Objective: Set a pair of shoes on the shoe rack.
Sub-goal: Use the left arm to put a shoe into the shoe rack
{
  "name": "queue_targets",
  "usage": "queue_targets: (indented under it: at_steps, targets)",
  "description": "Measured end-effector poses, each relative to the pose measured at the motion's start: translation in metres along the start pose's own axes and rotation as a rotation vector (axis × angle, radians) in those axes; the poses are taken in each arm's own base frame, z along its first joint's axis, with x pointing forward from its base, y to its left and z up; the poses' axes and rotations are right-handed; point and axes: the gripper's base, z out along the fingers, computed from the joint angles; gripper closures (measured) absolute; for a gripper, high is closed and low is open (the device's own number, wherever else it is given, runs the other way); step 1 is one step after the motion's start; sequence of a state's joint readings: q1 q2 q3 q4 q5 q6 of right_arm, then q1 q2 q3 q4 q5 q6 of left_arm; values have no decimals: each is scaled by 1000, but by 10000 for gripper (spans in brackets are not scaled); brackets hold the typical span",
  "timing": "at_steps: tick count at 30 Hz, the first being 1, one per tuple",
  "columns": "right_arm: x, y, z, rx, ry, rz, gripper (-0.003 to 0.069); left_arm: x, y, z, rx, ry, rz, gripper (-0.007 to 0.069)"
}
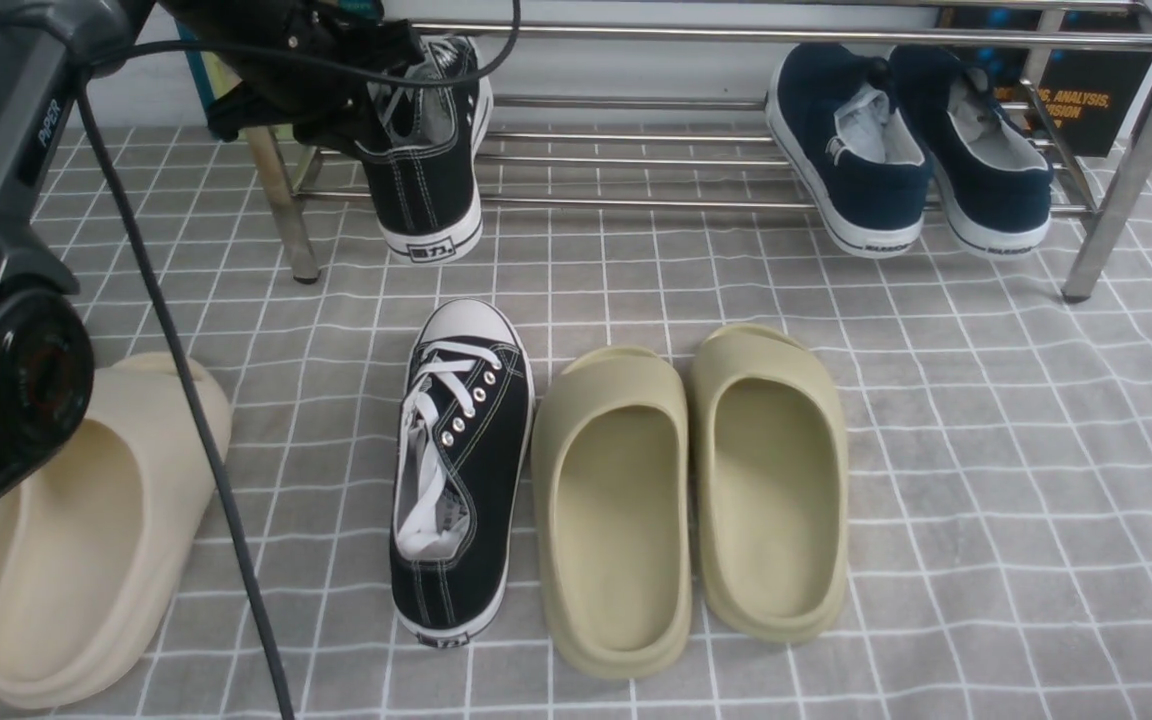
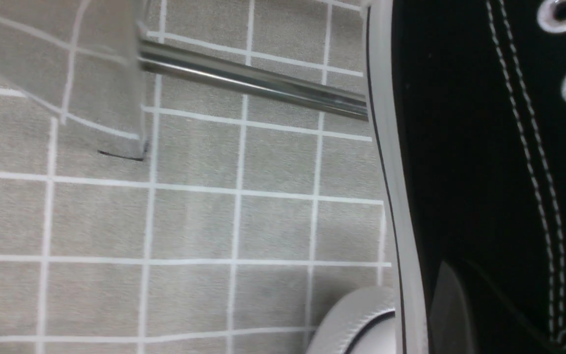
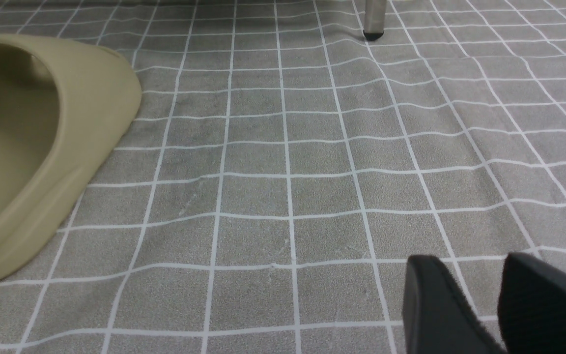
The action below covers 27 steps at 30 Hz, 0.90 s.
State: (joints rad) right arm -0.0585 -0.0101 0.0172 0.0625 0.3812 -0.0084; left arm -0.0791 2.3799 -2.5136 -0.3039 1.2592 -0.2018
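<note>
One black sneaker is at the left end of the shoe rack. Its toe is in over the lower bars and its heel hangs out past the front bar. The left jaws are on it, closed on the canvas side near the collar as far as I can make out, though the dark fingers blend into the shoe there. From that wrist, the sneaker's black flank and white sole edge fill the right third of the frame, with one rack bar running up to it.

The other black sneaker lies on the grey checked floor cloth in front of the rack. Its toe points at the rack and it sits clear of the front legs, roughly in line with its partner. The olive slides are just beside it, also in front of the rack, and the cream slides are off beyond the rack's left end. The navy slip-ons rest on the rack's right end.

The right jaws stand slightly parted with nothing between them, low over the cloth in front of the rack.
</note>
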Motion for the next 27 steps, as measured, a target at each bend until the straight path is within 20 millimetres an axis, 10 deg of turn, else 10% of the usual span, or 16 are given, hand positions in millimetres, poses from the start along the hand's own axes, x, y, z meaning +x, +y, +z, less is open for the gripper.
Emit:
queue_targets:
  at_steps: [27]
  targets:
    - [0,0,0,0,0,0,419,31,-23,23,-204,43,221,638]
